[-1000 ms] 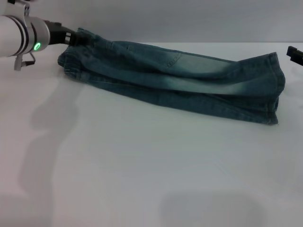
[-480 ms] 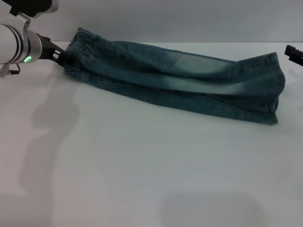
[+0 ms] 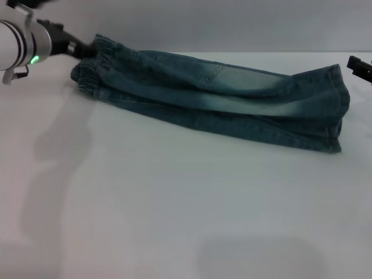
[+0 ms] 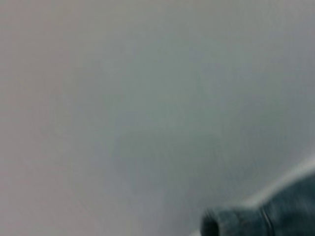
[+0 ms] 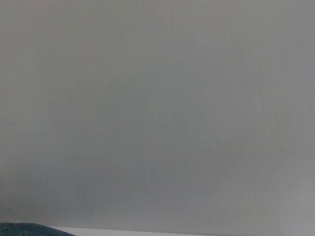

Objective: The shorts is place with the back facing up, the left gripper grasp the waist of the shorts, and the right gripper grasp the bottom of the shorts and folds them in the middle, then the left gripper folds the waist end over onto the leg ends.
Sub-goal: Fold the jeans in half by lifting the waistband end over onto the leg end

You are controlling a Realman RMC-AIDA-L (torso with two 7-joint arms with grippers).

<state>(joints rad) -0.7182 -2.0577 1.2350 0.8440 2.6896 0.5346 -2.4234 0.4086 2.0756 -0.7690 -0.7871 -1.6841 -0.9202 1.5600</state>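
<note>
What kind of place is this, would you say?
Probably a lab or test bench, not a home: a bare white table, a blank grey wall behind, just the shorts and the left gripper at the waist.

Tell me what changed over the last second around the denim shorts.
The left gripper, black on a silver-white arm, drew back off the puckered elastic waist toward the robot's left, dipped, then rose again to the waist's upper edge. The black right gripper edged slightly inward at the far right. The faded blue denim shorts, folded lengthwise on the white table, stayed put.
</note>
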